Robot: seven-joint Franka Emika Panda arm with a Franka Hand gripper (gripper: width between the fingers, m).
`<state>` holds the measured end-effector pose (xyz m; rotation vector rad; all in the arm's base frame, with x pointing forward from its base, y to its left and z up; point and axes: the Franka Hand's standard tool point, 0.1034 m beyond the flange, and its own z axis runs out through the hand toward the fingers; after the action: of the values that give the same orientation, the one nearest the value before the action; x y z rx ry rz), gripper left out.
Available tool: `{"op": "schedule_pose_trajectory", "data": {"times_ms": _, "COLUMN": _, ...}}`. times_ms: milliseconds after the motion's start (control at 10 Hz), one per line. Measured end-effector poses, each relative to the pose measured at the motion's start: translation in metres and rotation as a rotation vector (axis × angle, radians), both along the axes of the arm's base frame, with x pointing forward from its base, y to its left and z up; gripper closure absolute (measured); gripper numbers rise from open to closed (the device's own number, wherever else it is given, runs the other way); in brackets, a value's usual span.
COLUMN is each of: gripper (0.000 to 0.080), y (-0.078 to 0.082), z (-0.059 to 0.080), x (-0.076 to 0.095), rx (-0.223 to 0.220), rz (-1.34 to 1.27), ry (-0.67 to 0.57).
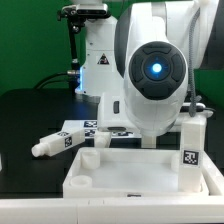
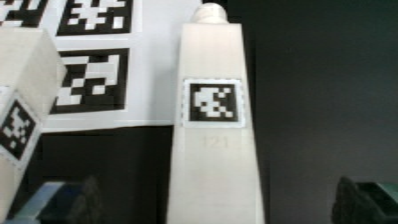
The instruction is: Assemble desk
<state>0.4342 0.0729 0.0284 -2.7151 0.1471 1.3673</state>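
**Item:** desk leg [image 2: 214, 140], white plastic, with one square tag on its upper face and a peg at the far end. It lies flat on the black worktop [image 2: 311, 90], one long side just beside the marker board [image 2: 80, 60]. A neighbouring part [image 2: 15, 110], also tagged, sits near the board's other side.

**Related stock, exterior view:**
- tabletop panel [image 1: 130, 172] at six o'clock, sockets up
- upright leg [image 1: 190, 150] at four o'clock, at the panel's corner
- lying leg [image 1: 58, 144] at eight o'clock, a separate piece from the item

**Claw** [image 2: 210, 200]: jaws fully spread and empty; fingers [image 2: 54, 200] flank the desk leg without touching it.

**Hazards, as judged:**
- The board-side finger may catch the board's edge or nudge the neighbouring part on descent.
- A grip far from the middle would let the long piece droop or swivel.
- The slick plastic may slip on lifting.
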Motion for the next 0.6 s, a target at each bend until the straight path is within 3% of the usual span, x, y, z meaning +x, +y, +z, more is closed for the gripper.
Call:
{"op": "schedule_pose_trajectory", "data": {"times_ms": 200, "gripper": 0.015, "y": 0.0, "z": -0.001, "x": -0.001, "rx": -0.008, "rz": -0.008, "ry": 0.005}}
{"op": "schedule_pose_trajectory", "data": {"times_ms": 600, "gripper": 0.015, "y": 0.0, "z": -0.015, "x": -0.013, "rx": -0.079, "rz": -0.055, "ry": 0.042}}
